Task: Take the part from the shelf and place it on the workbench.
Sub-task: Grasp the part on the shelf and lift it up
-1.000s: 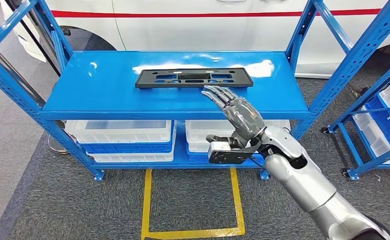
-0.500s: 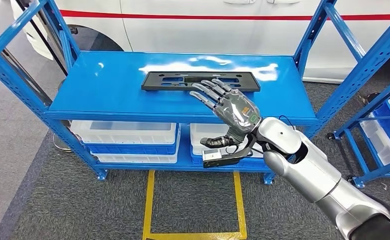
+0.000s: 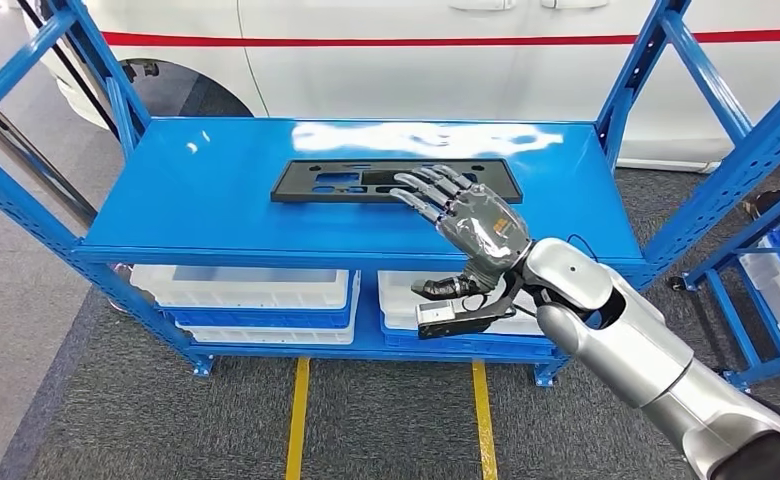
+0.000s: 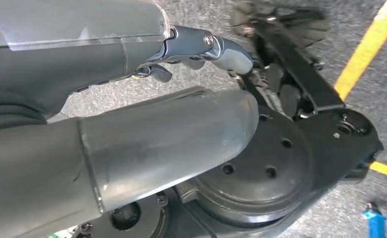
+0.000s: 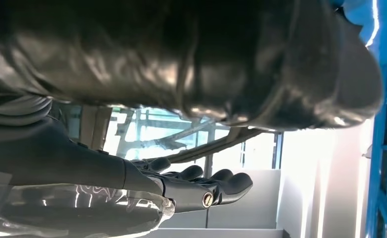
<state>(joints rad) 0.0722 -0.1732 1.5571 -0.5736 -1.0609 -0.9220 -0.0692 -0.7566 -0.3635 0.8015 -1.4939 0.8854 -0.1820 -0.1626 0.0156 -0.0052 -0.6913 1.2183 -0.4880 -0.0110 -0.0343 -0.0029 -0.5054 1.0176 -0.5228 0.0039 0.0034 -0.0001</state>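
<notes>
A white vehicle [image 3: 416, 60] with a red stripe stands behind the blue shelf [image 3: 216, 190]; no writing is readable. The flat black part [image 3: 336, 182] lies on the shelf's top board, toward the far side. The right hand [image 3: 466, 215] hovers over its right portion, fingers spread, grasping nothing. The left hand [image 4: 132, 64] hangs near the floor, fingers curled in, empty.

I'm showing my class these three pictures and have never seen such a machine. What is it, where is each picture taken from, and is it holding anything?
It is a two-legged humanoid robot with silver arms and many-fingered hands. The wide picture comes from a camera on its head, looking down at a blue shelf. A flat black part lies on the top shelf; white bins sit below. The right hand reaches over the part with fingers spread, holding nothing. The other two pictures come from cameras at each wrist, turned oddly. The left hand hangs by the floor, seemingly holding nothing.
</notes>
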